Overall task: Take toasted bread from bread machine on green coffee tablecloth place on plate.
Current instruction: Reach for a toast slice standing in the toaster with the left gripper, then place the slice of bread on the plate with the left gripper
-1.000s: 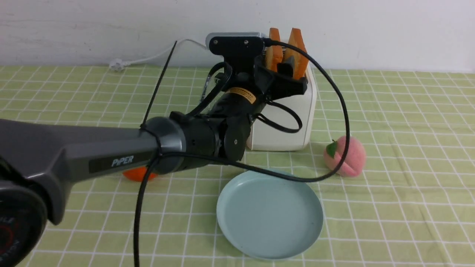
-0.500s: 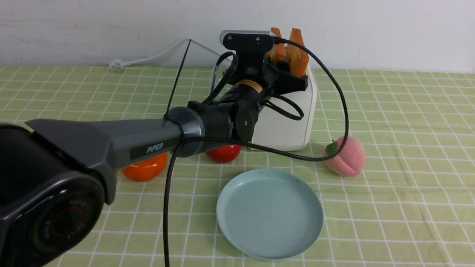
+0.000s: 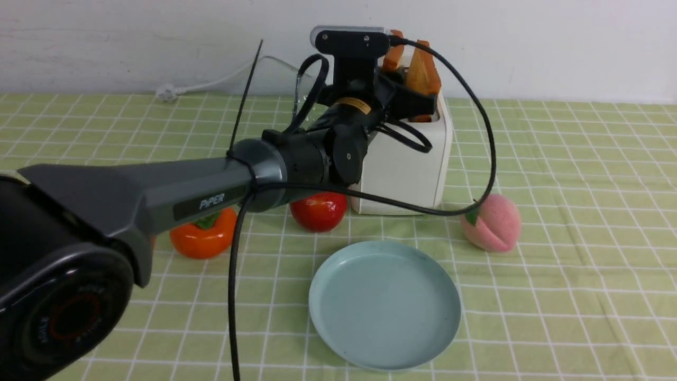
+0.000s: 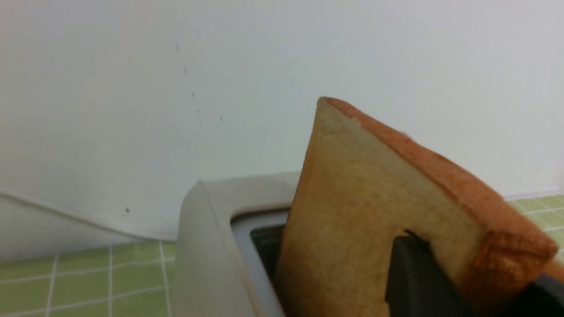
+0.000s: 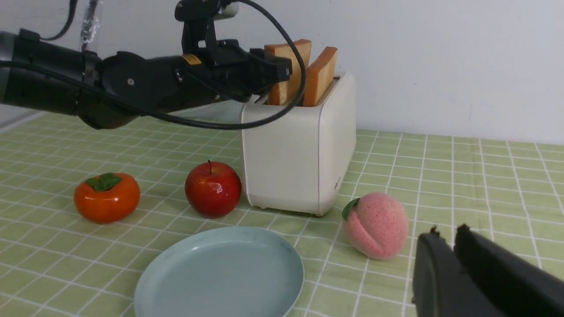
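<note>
Two toasted bread slices (image 5: 319, 77), lower parts hidden inside bread machine (image 5: 299, 149).

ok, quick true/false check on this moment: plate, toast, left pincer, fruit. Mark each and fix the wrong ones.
1. The plate holds nothing. True.
2. Both toast slices stand in the slots of the bread machine. True.
3. The left pincer hangs open over the plate. False: it is at the top of the bread machine, closed on one toast slice.
4. The peach lies to the left of the bread machine. False: it lies to its right; the apple is on the left.
</note>
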You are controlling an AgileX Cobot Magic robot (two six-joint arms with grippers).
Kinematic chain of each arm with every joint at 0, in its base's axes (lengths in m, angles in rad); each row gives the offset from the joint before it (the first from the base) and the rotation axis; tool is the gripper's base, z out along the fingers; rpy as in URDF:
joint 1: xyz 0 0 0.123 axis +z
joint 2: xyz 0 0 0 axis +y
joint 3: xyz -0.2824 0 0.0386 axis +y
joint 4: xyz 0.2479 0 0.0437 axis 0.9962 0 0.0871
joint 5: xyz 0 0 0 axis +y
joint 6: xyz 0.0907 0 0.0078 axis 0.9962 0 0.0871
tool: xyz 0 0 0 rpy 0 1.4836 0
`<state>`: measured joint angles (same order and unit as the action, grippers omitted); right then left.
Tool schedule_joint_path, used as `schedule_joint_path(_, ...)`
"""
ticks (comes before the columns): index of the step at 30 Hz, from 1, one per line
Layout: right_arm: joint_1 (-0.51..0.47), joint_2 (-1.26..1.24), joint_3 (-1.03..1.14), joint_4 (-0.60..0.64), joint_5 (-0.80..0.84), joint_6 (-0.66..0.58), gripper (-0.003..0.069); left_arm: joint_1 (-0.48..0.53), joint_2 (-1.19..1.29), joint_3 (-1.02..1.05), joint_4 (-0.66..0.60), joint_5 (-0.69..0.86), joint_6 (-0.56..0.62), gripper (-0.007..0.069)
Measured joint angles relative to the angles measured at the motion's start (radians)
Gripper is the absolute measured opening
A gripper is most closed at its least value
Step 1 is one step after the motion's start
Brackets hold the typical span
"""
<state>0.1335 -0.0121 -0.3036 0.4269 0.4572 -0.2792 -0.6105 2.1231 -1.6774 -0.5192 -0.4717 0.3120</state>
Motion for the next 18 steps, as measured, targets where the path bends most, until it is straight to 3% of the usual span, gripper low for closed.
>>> schedule_joint_path(4, 0.000, 0.000, 0.000, 0.000, 0.000, 0.000, 0.0072, 0.000, -0.124, 0.000, -0.003, 0.036, 0.002, 0.0115)
schedule_joint_path(7, 0.000, 0.000, 0.000, 0.000, 0.001, 0.000, 0.0074, 0.000, -0.260, -0.003, -0.032, 0.230, 0.003, 0.0113)
schedule_joint_path(13, 0.000, 0.000, 0.000, 0.016, 0.013, 0.000, 0.0074, -0.001, -0.444, -0.006, -0.005, 0.960, -0.025, 0.0112)
schedule_joint_path(18, 0.000, 0.000, 0.001, 0.035, 0.023, 0.000, 0.0067, -0.001, -0.497, 0.064, 0.025, 1.301, -0.107, 0.0111)
